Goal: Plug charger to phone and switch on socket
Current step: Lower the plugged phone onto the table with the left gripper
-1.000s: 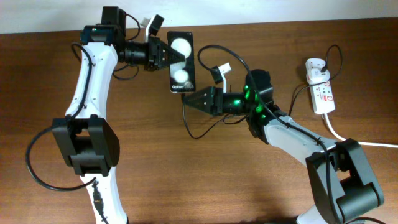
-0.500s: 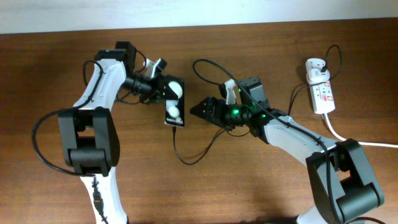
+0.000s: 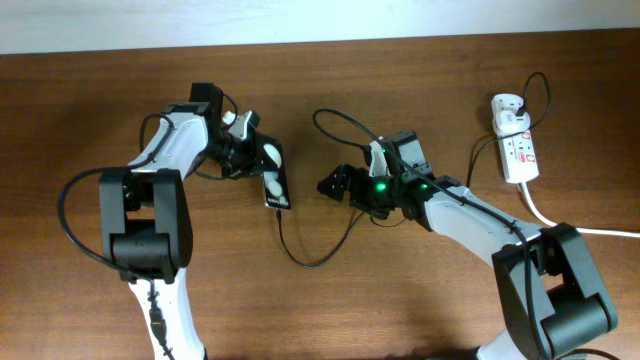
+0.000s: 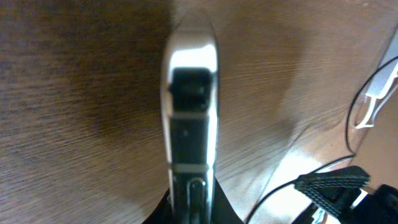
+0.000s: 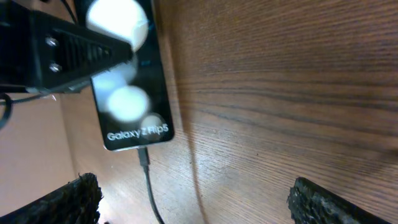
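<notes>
The black phone (image 3: 276, 184) is in my left gripper (image 3: 254, 160), which is shut on it and holds it low over the table, tilted on its long edge. It shows edge-on in the left wrist view (image 4: 191, 93), between the jaws (image 4: 191, 202). The right wrist view shows its face and "Galaxy" lettering (image 5: 127, 93). The charger plug tip (image 5: 144, 157) sits in the phone's lower end. The thin black cable (image 3: 310, 260) loops across the table to the white adapter (image 3: 508, 108) on the socket (image 3: 521, 155). My right gripper (image 3: 330, 184) is open and empty, just right of the phone (image 5: 205, 199).
The socket's thick white cord (image 3: 545, 215) runs off to the right edge. A loop of thin black cable (image 3: 340, 118) lies behind my right arm. The brown wooden table (image 3: 400, 300) ends at a pale wall at the back.
My left gripper has brought the phone down and left, closer to the table, and turned it on edge. My right gripper has drawn back slightly right.
</notes>
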You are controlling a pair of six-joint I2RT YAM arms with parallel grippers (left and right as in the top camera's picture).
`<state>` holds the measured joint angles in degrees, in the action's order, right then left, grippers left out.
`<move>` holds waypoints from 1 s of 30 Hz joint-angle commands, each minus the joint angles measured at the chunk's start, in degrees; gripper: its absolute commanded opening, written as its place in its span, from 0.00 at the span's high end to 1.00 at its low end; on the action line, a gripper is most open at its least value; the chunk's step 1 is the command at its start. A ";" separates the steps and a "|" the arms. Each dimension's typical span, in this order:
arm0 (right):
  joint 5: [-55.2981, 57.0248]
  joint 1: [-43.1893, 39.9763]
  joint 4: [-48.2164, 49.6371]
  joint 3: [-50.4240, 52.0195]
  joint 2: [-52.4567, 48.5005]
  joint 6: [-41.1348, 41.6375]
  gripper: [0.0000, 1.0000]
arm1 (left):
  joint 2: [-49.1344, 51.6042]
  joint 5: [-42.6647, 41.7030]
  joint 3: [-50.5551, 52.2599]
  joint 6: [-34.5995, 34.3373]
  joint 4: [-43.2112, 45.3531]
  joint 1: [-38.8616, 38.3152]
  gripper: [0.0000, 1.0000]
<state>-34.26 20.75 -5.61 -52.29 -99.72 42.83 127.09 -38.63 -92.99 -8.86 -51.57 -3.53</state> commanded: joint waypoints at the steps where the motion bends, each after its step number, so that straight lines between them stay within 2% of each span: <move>1: 0.26 -0.15 0.20 -0.20 -0.02 -0.87 0.01 | -0.46 -0.50 2.03 -0.96 0.33 0.20 1.00; 6: -0.55 -0.15 -0.07 -0.20 -0.02 -0.87 0.01 | -0.44 0.59 2.75 -0.96 0.42 0.22 0.98; 8: -0.76 -0.15 -0.07 -0.20 -0.02 -0.87 0.01 | -0.44 1.31 3.17 -0.94 0.33 0.20 0.86; 10: -1.07 -0.15 -0.07 -0.20 -0.02 -0.87 0.01 | -0.44 2.73 3.65 -0.94 0.33 0.20 0.78; 11: -1.07 -0.15 -0.11 -0.20 -0.02 -0.87 0.01 | -0.46 2.84 3.93 -0.94 0.33 0.20 0.70; 12: -1.07 -0.15 -0.20 -0.20 -0.02 -0.87 0.01 | -0.44 2.93 4.00 -0.94 0.28 0.20 0.54; 13: -1.09 -0.15 -0.20 -0.20 -0.02 -0.87 0.01 | -0.44 2.93 4.00 -0.94 0.26 0.22 0.47; 17: -1.53 -0.15 -0.20 -0.20 -0.02 -2.62 0.01 | -0.46 3.23 3.98 -0.94 0.57 0.46 0.34; 19: -1.55 -0.15 -0.22 -0.20 -0.02 -2.75 0.01 | -0.46 7.04 3.98 -1.01 0.57 1.16 0.27; 20: -1.92 -0.15 -0.17 -0.20 -0.02 -3.63 0.01 | -0.46 12.07 3.98 -4.17 0.50 1.64 0.08; 22: -1.92 -0.15 -0.11 -0.20 -0.02 -3.63 0.01 | -0.79 18.82 3.96 -7.63 0.61 2.27 0.05; 26: -2.27 -0.15 0.09 -0.20 -0.02 -5.05 0.01 | -2.58 18.97 1.90 -7.63 0.98 2.56 0.05; 30: -3.04 -0.15 0.31 -0.20 0.04 -6.93 0.02 | -10.36 18.99 -2.23 -7.61 0.57 2.54 0.00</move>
<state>-36.23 20.75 -5.61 -52.29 -99.72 38.04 123.83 -22.06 -91.72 -16.10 -50.76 -1.41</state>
